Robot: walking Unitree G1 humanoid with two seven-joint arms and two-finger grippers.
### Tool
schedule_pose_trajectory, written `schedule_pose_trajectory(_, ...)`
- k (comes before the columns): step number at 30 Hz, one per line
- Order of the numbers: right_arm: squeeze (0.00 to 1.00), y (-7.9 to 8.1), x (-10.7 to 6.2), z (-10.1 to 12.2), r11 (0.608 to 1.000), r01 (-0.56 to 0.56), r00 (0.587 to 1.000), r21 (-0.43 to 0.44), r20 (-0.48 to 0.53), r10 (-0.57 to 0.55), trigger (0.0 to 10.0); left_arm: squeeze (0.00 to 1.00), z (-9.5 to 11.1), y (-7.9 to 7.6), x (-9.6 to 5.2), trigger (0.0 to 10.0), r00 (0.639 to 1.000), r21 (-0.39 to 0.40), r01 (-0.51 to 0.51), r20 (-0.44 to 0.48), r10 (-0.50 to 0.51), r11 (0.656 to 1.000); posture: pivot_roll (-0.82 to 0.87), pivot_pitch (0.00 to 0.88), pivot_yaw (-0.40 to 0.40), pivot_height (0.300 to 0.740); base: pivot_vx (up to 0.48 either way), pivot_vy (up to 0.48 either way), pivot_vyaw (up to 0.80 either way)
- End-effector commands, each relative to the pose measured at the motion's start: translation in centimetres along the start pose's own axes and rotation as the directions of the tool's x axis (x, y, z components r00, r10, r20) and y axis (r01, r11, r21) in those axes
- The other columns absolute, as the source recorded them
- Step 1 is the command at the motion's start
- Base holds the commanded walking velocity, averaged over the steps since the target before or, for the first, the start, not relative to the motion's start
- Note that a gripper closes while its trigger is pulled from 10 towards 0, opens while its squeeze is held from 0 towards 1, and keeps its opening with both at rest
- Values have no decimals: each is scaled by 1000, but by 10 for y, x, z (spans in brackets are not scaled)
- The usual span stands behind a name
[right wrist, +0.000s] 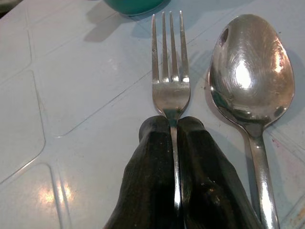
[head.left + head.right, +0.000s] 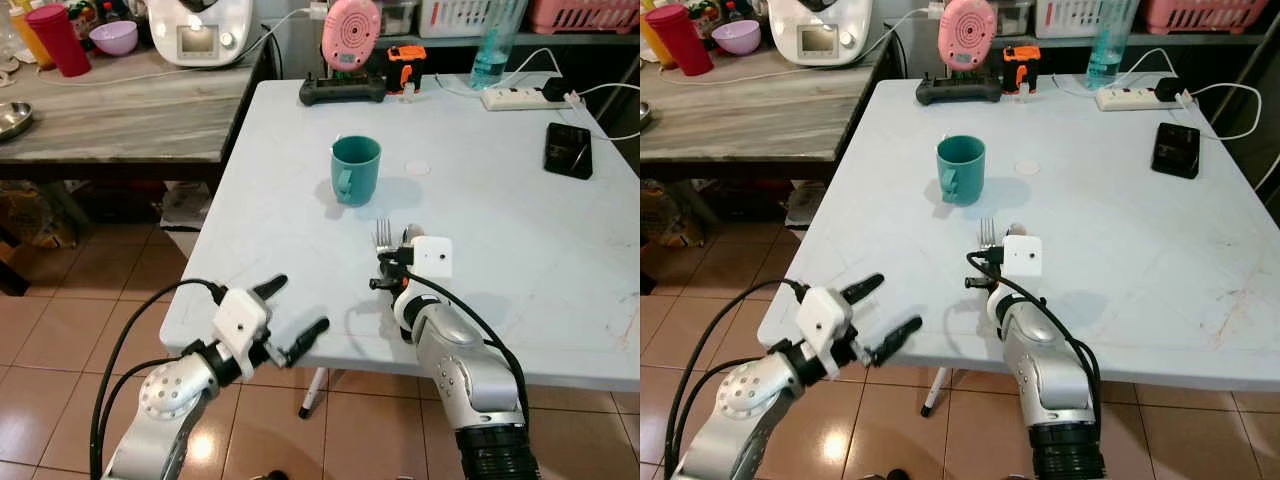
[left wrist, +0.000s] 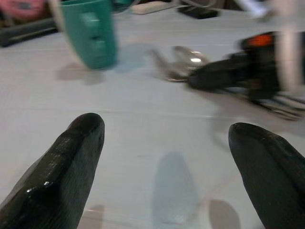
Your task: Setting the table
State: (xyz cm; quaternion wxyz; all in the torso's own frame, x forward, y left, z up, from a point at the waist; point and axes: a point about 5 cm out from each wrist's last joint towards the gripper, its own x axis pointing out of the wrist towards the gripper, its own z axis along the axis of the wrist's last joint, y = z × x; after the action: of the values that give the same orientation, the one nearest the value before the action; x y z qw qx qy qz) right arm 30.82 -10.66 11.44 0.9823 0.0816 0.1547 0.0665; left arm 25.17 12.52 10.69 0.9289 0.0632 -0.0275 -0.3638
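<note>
A steel fork (image 1: pixel 169 78) lies on the pale table (image 2: pixel 300 200), and my right gripper (image 1: pixel 172 126) is shut on its handle just behind the tines. Right beside it rests a steel spoon (image 1: pixel 251 67), bowl up. From the head, the fork (image 2: pixel 382 237) and spoon (image 2: pixel 411 236) sit in front of a teal mug (image 2: pixel 354 169). My left gripper (image 2: pixel 295 317) hovers open at the table's near left edge, its fingers (image 3: pixel 66 167) spread wide and holding nothing.
A black phone (image 2: pixel 568 149), power strip (image 2: pixel 520 96), pink appliance (image 2: pixel 350 32) and black controller (image 2: pixel 342 91) line the table's far side. A small white disc (image 2: pixel 417 168) lies by the mug. A wooden counter (image 2: pixel 110 110) with a red cup (image 2: pixel 58 38) stands left.
</note>
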Motion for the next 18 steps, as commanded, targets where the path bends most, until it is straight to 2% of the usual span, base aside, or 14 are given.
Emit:
schedule_pose_trajectory(1, 0, -5, -3, 2, 999, 28, 999, 23, 22, -28, 0, 0, 1, 14, -1, 10000, 995, 28, -105, -1, 105, 994, -157, 117, 80, 740, 0, 0, 0)
schedule_pose_trajectory(2, 0, -5, -4, 7, 999, 27, 999, 26, 46, -28, 0, 0, 1, 17, 0, 10000, 990, 31, -138, 2, 138, 990, -156, 116, 80, 740, 0, 0, 0)
schedule_pose_trajectory(5, 0, -7, -8, 19, 1000, 30, 991, 3, 129, -30, 0, 0, -3, 27, 2, 10000, 967, -40, -254, -5, 254, 967, -157, 112, 79, 740, 0, 0, 0)
schedule_pose_trajectory(9, 0, -8, -11, 29, 999, 12, 983, 31, 182, -18, 0, 0, -4, 33, 2, 10000, 948, -47, -318, -4, 318, 947, -164, 105, 80, 740, 0, 0, 0)
schedule_pose_trajectory(10, 0, -8, -12, 31, 999, 11, 981, 32, 192, -16, 941, 0, -4, 35, 3, 10000, 941, -63, -339, -9, 339, 939, -164, 105, 80, 740, 0, 0, 0)
schedule_pose_trajectory(11, 0, -8, -12, 31, 999, 11, 981, 32, 192, -16, 941, 0, -4, 35, 3, 10000, 941, -63, -339, -9, 339, 939, -164, 105, 80, 740, 0, 0, 0)
schedule_pose_trajectory(12, 0, -7, -14, 35, 999, 0, 975, 34, 223, -7, 10000, 0, -4, 40, 5, 10000, 926, -85, -377, -10, 377, 922, -168, 101, 81, 740, 0, 0, 0)
schedule_pose_trajectory(18, 0, -3, -18, 42, 999, -13, 961, 43, 276, 0, 10000, 0, 0, 44, 12, 10000, 915, -101, -400, 3, 403, 911, -173, 100, 79, 740, 0, 0, 0)
